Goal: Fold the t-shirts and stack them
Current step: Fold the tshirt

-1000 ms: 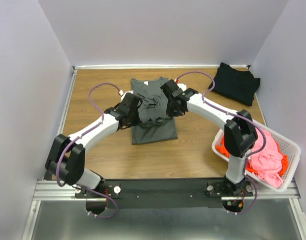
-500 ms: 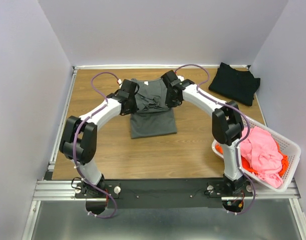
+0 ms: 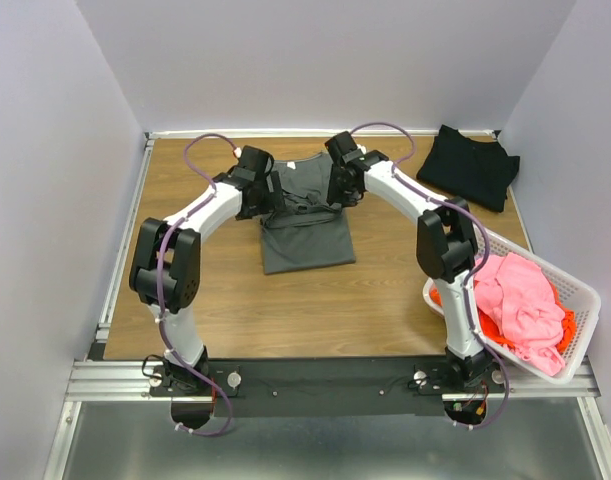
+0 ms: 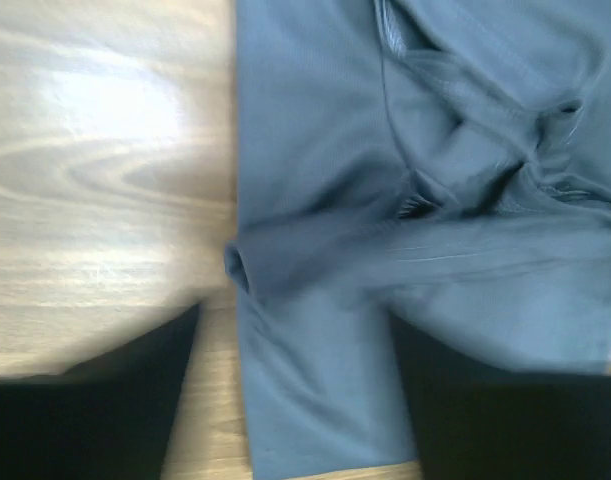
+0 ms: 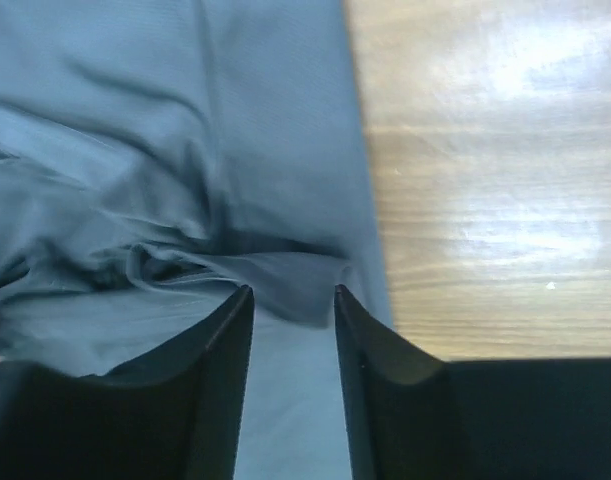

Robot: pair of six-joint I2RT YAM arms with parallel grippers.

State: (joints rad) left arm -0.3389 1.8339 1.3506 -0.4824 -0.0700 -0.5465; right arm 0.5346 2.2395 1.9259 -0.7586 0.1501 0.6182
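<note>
The dark grey t-shirt (image 3: 307, 240) lies mid-table, its upper part bunched into folds between the two wrists. My left gripper (image 3: 273, 196) hangs over the shirt's left edge; in the left wrist view its fingers (image 4: 85, 400) stand wide apart, open, with the grey cloth (image 4: 315, 330) flat under the gap. My right gripper (image 3: 337, 192) is over the shirt's right edge, open, its fingertips (image 5: 247, 295) just short of a raised fold (image 5: 285, 270). A black t-shirt (image 3: 472, 168) lies at the far right corner. Pink (image 3: 520, 310) and orange (image 3: 447, 298) t-shirts sit in the basket.
The white slatted basket (image 3: 577, 290) stands at the near right, beside the right arm's base. Bare wooden table (image 3: 185, 270) shows left of the grey shirt and in front of it. Walls close the table at the back and both sides.
Both arms carried the grey shirt's gathered cloth toward the far edge. Both grippers, shut a moment ago, have opened and the cloth now lies loose under them.
</note>
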